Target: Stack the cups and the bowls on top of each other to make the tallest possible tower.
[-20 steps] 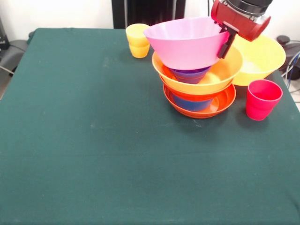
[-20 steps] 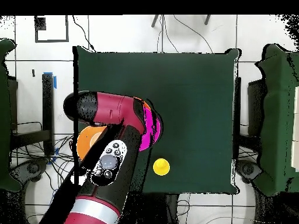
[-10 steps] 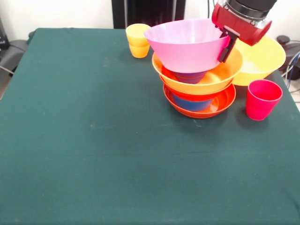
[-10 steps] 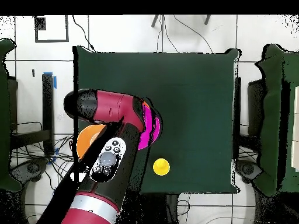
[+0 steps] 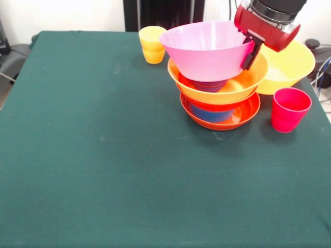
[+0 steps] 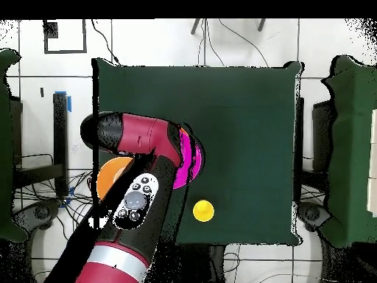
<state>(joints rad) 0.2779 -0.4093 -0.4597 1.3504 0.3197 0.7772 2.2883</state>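
On the green table [image 5: 103,155], going left to right in the front view, a yellow cup [image 5: 152,44] stands near the far edge, apart from the pile. Next comes the tower [image 5: 217,88]: a shallow red-orange bowl [image 5: 243,114] lowest on the cloth, a small blue bowl [image 5: 211,113] inside it, then an orange bowl [image 5: 232,89] holding a second blue bowl [image 5: 209,85], and the translucent pink bowl [image 5: 207,49] on top, sitting slightly tilted. The gripper [image 5: 250,47] is clamped on the pink bowl's right rim, one dark finger [image 5: 249,54] showing on the outside wall. Just right of the tower, behind it, lies a large yellow bowl [image 5: 289,64]. Nearer, a red-pink cup [image 5: 289,109] stands upright beside the red-orange bowl, not touching it. From overhead, the arm [image 6: 140,177] covers most of the pile.
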